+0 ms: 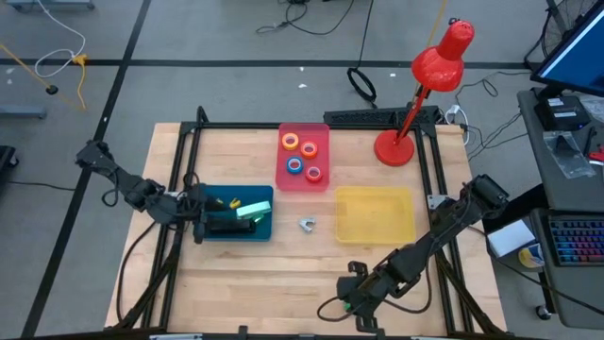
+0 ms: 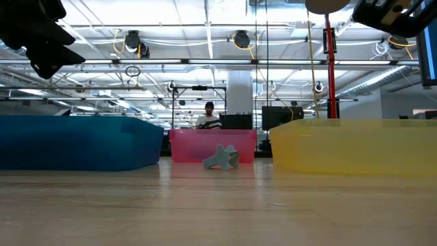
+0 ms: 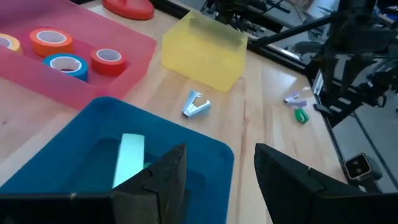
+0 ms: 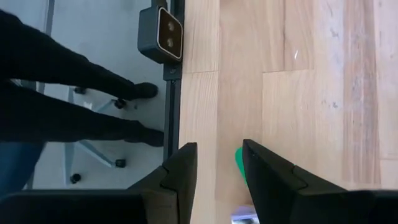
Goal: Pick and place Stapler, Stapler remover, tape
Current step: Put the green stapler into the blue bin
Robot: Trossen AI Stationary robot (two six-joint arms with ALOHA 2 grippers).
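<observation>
1. The left gripper (image 1: 200,215) hangs at the left end of the blue tray (image 1: 264,227), centre-left of the high view, its dark fingers apart and holding nothing.
2. Inside that tray lies the stapler (image 1: 251,210), a pale green bar with a smooth, plastic look; judged placed.
3. The tape (image 1: 300,156), four small rings in blue, orange, red and yellow, sits in the translucent pink tray (image 1: 321,133) at upper centre; also judged done.
4. The stapler remover (image 1: 308,224), a small silvery clawed piece, lies on the bare wooden surface (image 1: 283,283) between the blue tray and the yellow tray (image 1: 377,194); it looks like one of the items left.
5. The yellow tray, a frosted box, holds nothing visible.
6. The right gripper (image 1: 355,295) waits at lower centre near the surface's front edge, fingers parted, gripping nothing.
</observation>
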